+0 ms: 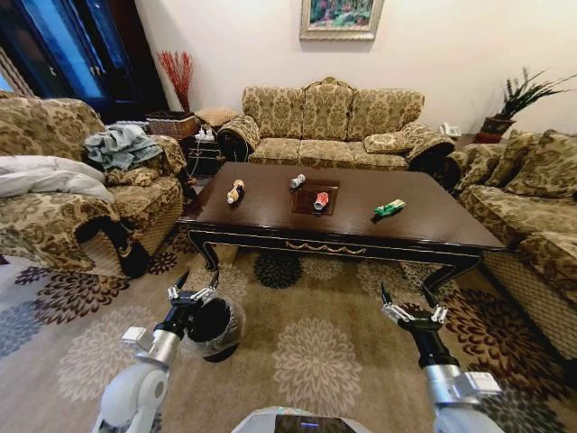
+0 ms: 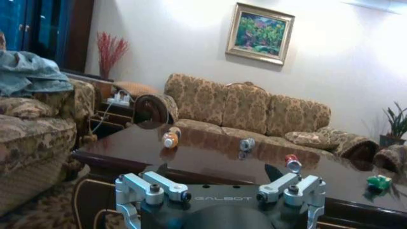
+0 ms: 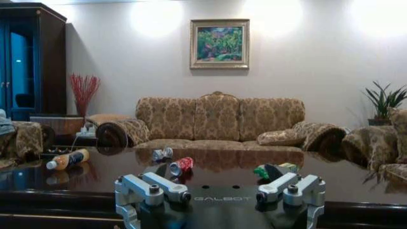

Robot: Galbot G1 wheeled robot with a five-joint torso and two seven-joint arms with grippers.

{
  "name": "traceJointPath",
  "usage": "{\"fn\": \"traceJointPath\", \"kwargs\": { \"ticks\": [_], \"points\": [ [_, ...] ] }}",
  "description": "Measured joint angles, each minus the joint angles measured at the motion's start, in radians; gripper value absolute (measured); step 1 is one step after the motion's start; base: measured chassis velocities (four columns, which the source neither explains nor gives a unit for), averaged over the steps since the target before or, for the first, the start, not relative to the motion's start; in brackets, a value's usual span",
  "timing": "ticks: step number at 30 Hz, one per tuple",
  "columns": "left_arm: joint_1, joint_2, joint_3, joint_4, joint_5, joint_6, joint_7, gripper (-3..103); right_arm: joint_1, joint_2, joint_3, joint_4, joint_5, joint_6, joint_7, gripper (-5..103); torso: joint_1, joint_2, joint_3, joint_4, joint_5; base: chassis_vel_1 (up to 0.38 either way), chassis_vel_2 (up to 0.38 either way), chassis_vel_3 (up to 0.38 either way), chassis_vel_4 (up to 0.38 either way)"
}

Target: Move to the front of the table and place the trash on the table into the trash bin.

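On the table (image 1: 424,221) the tan bottle (image 1: 235,191) lies pointing toward the robot, both tools (image 1: 192,290) (image 1: 414,308) released.

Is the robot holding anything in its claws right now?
No. The left gripper and right gripper are both open and empty, short of the table; the trash lies on it.

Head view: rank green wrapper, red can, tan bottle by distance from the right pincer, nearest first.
From the right pincer, low on the robot's right:
1. Green wrapper, at the table's right side.
2. Red can, on the centre inlay.
3. Tan bottle, at the table's left side.
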Motion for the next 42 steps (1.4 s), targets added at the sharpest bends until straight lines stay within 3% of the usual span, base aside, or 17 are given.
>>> {"fn": "traceJointPath", "kwargs": {
  "ticks": [13,25,32,38,42],
  "points": [
    [0.001,-0.009,-0.050,-0.133,0.025,0.091,-0.065,100,0.008,-0.038,-0.002,0.009,0.012,-0.067,0.008,100,0.000,0.000,0.000,0.0001,0.0001,0.000,0.000,0.000,0.000],
    [0.081,-0.025,-0.048,-0.201,0.020,0.064,-0.075,100,0.024,-0.021,-0.002,0.088,0.011,-0.129,0.027,100,0.000,0.000,0.000,-0.0001,0.0000,0.000,0.000,0.000,0.000],
    [0.095,-0.023,-0.044,-0.284,-0.013,0.107,-0.108,100,0.036,0.022,-0.007,0.107,-0.013,-0.164,0.025,100,0.000,0.000,0.000,-0.0001,-0.0001,0.000,0.000,0.000,0.000],
    [0.114,-0.047,-0.030,-0.304,0.022,0.119,-0.134,100,0.030,0.005,-0.007,0.103,0.001,-0.115,0.018,100,0.000,0.000,0.000,0.0001,0.0001,0.000,0.000,0.000,0.000],
    [0.114,-0.034,-0.043,-0.304,0.015,0.129,-0.149,100,0.037,-0.024,0.012,0.103,0.031,-0.120,0.024,100,0.000,0.000,0.000,0.0001,0.0001,0.000,0.000,0.000,0.000]
  ]
}}
